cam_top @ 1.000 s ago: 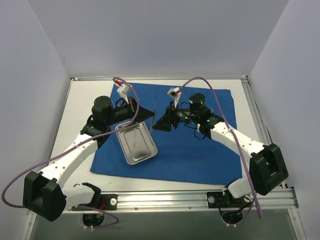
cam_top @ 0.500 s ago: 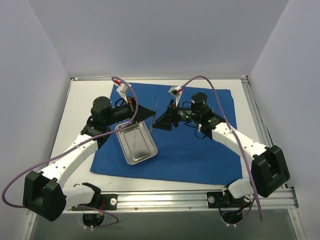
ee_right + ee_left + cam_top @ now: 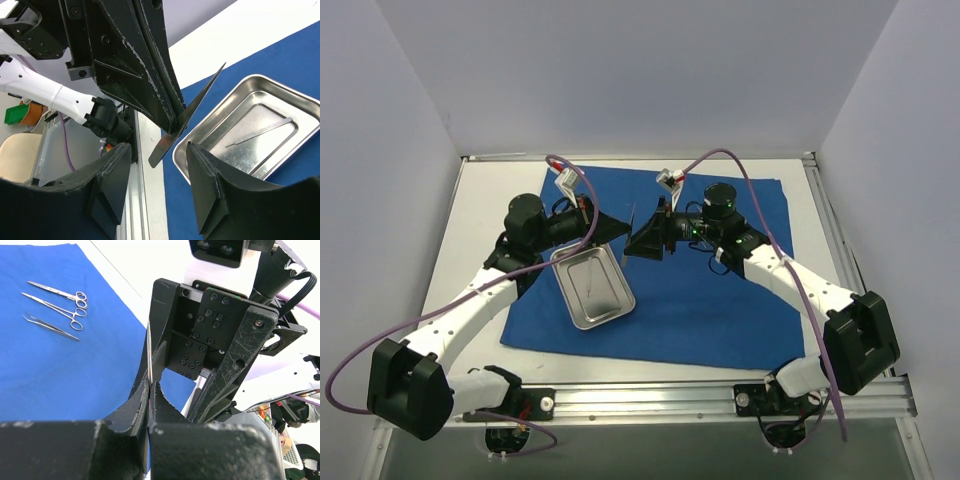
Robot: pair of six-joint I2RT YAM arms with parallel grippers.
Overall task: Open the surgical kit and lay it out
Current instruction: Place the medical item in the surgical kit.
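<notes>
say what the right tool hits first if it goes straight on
Most likely the flat metal instrument pinched in the left tool, just ahead of the open right tool; the exact gap is unclear.

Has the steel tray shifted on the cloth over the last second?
No. The steel tray sits at the same spot and angle near the blue cloth's near-left corner.

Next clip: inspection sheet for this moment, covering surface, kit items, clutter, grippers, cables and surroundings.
Surface: white table, blue cloth spread over it.
Job's things: steel tray on cloth, one slim tool inside; three instruments side by side on cloth.
Clutter: nothing seen.
Grippers: left gripper shut on thin metal strip; right gripper open, fingers either side of its end.
Cables: purple cables arch over both arms.
Surroundings: plain pale walls.
</notes>
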